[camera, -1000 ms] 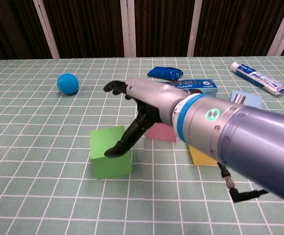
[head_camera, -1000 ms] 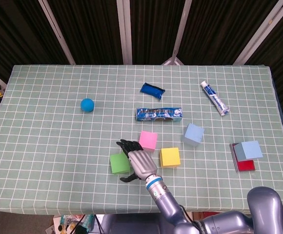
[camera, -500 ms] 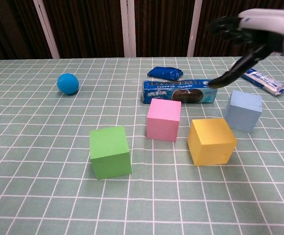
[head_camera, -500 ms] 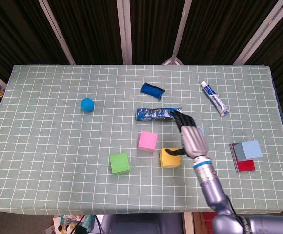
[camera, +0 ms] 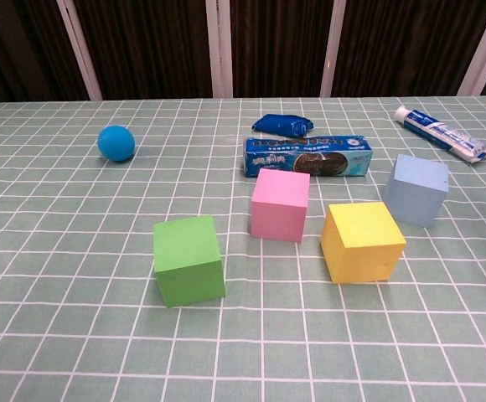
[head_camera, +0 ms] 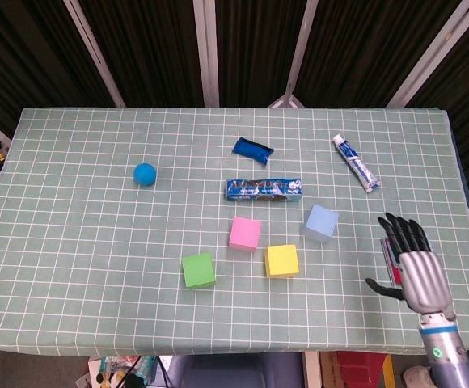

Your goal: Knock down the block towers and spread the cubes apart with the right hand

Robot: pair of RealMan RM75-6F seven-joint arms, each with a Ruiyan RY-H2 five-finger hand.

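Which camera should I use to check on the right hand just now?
The head view. It shows the right hand whole at the table's right edge, fingers spread and holding nothing, over a red thing it mostly hides. The chest view does not show the hand at all.

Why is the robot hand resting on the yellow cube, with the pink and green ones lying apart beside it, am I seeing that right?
Not quite. The robot hand is off at the table's right edge, touching no cube; the head view shows it. The yellow cube, pink cube and green cube do lie apart.
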